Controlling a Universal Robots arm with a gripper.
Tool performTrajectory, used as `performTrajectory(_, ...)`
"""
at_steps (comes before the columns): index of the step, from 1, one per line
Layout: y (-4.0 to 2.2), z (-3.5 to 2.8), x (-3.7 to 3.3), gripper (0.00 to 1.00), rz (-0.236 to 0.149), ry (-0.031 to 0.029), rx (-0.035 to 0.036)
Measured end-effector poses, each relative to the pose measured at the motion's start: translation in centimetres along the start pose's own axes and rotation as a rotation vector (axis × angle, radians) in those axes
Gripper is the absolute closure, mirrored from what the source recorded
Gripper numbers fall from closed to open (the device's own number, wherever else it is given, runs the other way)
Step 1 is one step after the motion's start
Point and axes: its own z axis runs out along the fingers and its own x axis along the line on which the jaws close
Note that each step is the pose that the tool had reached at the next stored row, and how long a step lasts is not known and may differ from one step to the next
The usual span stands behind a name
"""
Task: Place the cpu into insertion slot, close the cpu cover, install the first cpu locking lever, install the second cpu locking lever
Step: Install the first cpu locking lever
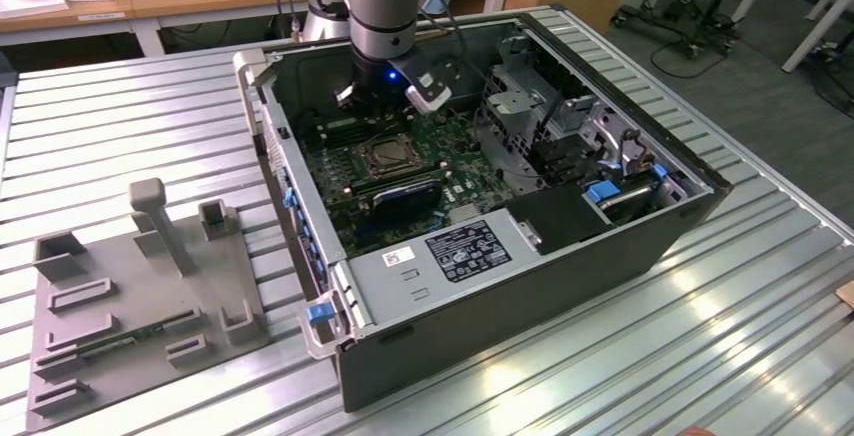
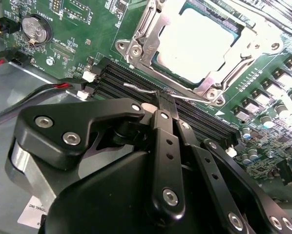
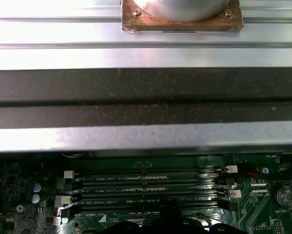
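Cpu: seated in the insertion slot, pale metal top bright in the second wrist view. The cpu cover lies down flat over it, and the chip's top shows through the cover's open middle.

Slot sits on the green motherboard, just beside the long black memory slots. A round coin battery is well off toward the board's edge. The first wrist view has the same memory slots and battery, with a metal case edge beyond them.

A thin wire locking lever runs along the socket's edge on the memory-slot side. Its hooked end reaches the gripper.

Fingers: drawn together, no gap visible at the tips, nothing carried. The tips meet the lever's end. Cannot tell whether they press on it or merely touch.

Exterior view: the motherboard lies inside an open computer case set on its side on the ribbed metal worktop. The arm comes down into the case, gripper low over the board just behind the insertion slot. A grey fixture plate lies on the worktop at the exterior view's left, apart from the case.
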Motion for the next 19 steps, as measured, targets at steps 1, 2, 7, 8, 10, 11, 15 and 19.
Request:
performTrajectory(1,0.00,0.01,-0.02,0.89,0.000,0.0000,0.0000)
performTrajectory(2,0.00,0.02,-0.04,0.89,0.000,-0.0001,-0.0001)
performTrajectory(7,0.04,0.05,-0.13,0.89,0.000,-0.0001,-0.0001)
performTrajectory(8,0.07,0.06,-0.14,0.89,0.000,-0.0001,0.0001)
performTrajectory(10,0.12,0.08,-0.14,0.89,0.000,-0.0001,0.0000)
performTrajectory(11,0.14,0.09,-0.14,0.89,0.000,-0.0001,-0.0001)
performTrajectory(15,0.15,0.13,-0.15,0.89,0.000,0.0000,0.0000)
performTrajectory(19,0.12,0.27,-0.18,0.89,0.000,0.0001,0.0001)
